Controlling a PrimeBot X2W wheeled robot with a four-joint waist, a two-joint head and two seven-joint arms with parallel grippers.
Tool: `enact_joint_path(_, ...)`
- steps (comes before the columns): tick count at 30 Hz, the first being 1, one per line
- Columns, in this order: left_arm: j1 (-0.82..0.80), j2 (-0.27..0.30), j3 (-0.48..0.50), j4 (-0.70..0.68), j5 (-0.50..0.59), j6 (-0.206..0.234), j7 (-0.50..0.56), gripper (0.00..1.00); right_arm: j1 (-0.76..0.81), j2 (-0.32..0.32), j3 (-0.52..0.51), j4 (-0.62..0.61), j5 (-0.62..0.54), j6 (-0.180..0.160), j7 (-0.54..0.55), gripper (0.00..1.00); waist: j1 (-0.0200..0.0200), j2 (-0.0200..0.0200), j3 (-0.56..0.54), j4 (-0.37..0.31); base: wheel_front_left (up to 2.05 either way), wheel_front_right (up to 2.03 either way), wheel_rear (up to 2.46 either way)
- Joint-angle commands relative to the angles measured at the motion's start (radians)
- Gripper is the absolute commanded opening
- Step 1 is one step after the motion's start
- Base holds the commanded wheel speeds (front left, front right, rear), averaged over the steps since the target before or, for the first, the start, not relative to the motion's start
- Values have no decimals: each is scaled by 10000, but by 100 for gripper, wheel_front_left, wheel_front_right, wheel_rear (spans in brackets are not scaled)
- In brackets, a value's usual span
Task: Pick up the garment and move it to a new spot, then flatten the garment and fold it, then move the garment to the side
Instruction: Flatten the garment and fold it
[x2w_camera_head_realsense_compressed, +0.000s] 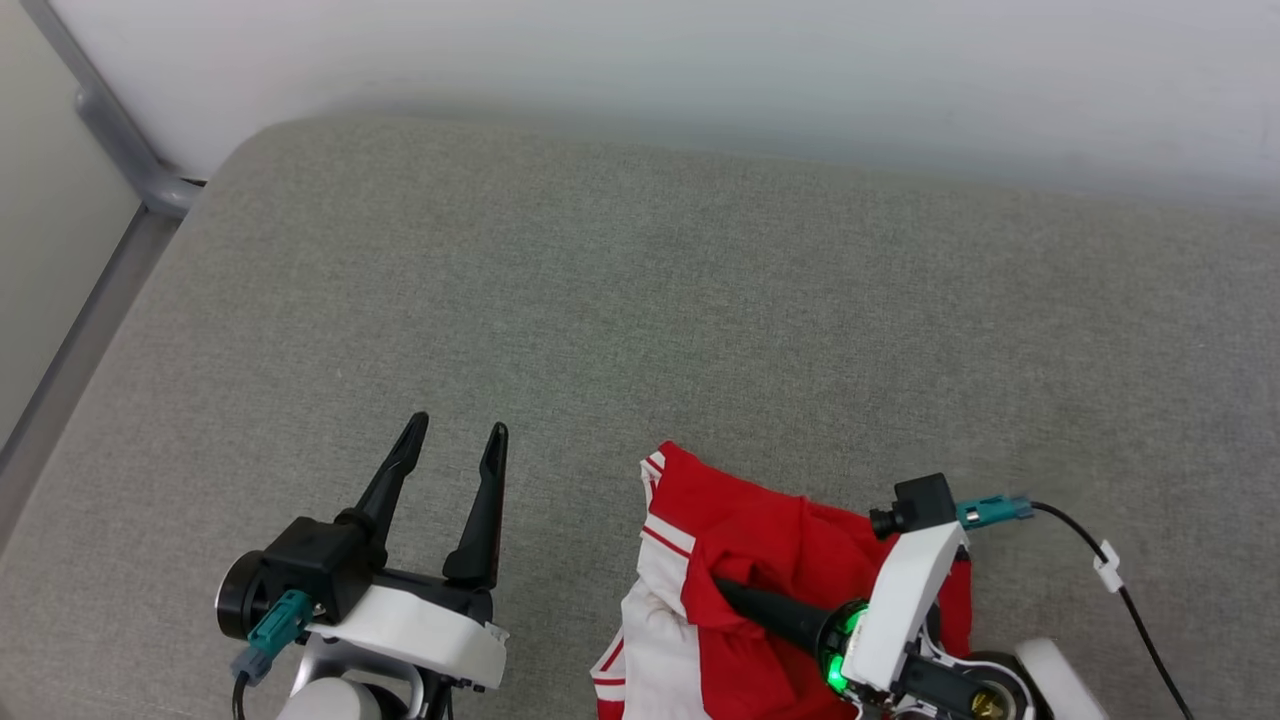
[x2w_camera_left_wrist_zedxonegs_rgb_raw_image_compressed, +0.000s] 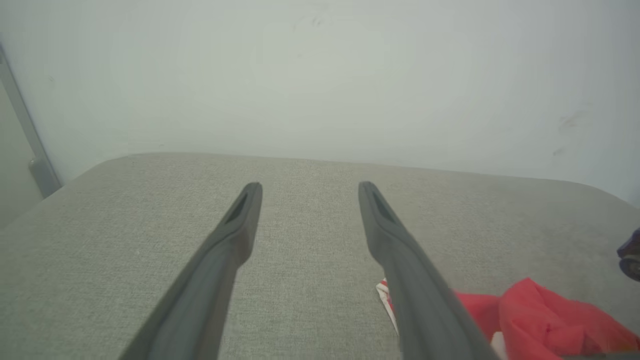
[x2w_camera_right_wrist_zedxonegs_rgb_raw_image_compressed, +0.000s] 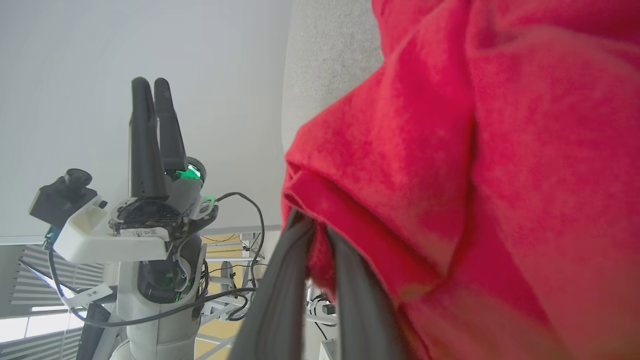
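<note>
Pickup step: right hand (x2w_camera_head_realsense_compressed: 722, 587) clenched on the bunched garment (x2w_camera_head_realsense_compressed: 760, 535), left hand (x2w_camera_head_realsense_compressed: 458, 428) spread and empty; next likely calls for letting go of it where it lies.

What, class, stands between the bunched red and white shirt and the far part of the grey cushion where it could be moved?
Nothing visible. The right gripper is shut on the red and white jersey shirt; the grey fabric cushion beyond it lies bare. The open left gripper stands apart, to the shirt's left.
</note>
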Motion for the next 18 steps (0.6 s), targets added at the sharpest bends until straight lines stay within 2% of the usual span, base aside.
enact_joint_path(1, -123, -44, 10, 34, 52, -22, -37, 100, -83, 9, 83, 87, -23, -1, -84, 40, -1, 0, 48, 4, 0, 0, 0)
enact_joint_path(2, -148, -58, 32, 54, 60, -33, -44, 100, -136, 3, 161, 200, -74, -1, -182, 100, -1, 0, 68, -8, 0, 0, 0)
enact_joint_path(6, -140, -81, 60, 159, 54, -89, -59, 100, -360, -137, 584, 301, -104, -1, -433, 100, -1, 0, 58, -130, 0, 0, 0)
enact_joint_path(11, -142, -98, 92, 237, 103, -105, -68, 100, -562, -403, 1171, -260, -300, -1, -980, 100, -1, 0, -96, -344, 0, 0, 0)
enact_joint_path(15, -99, -135, 108, 264, 130, -92, -74, 100, -705, -884, 1688, -782, -1106, -3, -1786, 100, -1, 0, -222, -491, 0, 0, 0)
enact_joint_path(18, -18, -179, 131, 274, 144, -55, -77, 100, -782, -1229, 1679, -961, -2027, -3, -2732, 100, -1, 0, -316, -592, 0, 0, 0)
